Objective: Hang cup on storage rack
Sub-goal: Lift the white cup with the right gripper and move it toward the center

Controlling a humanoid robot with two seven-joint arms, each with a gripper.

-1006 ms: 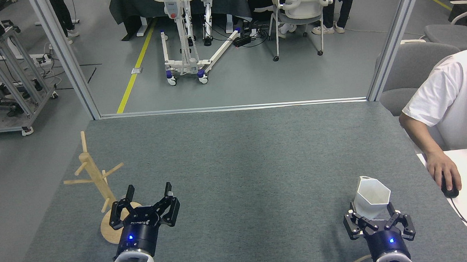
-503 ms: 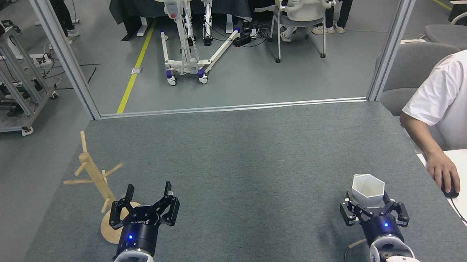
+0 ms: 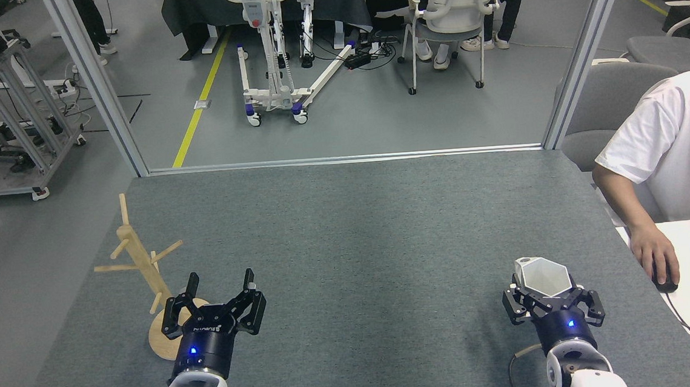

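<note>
The cup, white with a faceted hexagonal rim, sits at the near right of the table with its mouth turned up toward the head view. My right gripper is shut on its lower part, with black fingers on either side. The storage rack, a light wooden mug tree with angled pegs on a round base, stands at the near left. Just right of that base my left gripper is open and holds nothing.
The grey felt table ends at a metal frame at the back. A person in a white shirt sits at the right, with a hand on a mouse. An office chair and a wheeled stand are on the floor beyond.
My right gripper has moved only slightly, and the cup is still rim-up in about the same place. The left arm and rack have not moved.
</note>
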